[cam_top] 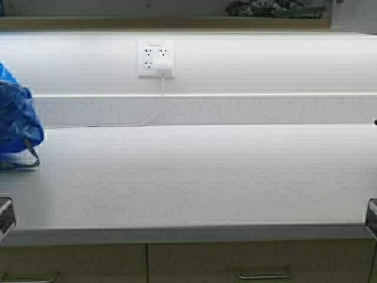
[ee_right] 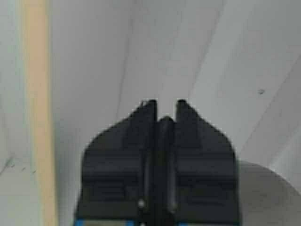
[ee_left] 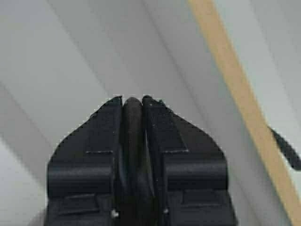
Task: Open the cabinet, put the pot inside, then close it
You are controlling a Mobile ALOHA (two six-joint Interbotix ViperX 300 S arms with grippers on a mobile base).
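Beyond the left claw and right claw, both closed on something, counter but no pot in view; probably heavy, rigid, smooth-sided, best lifted by both side handles.

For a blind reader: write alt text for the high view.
A bare white countertop fills the view, with no pot on it. A blue bag sits at its left edge, a wall outlet with a plugged-in white cord behind, and beige drawers below.
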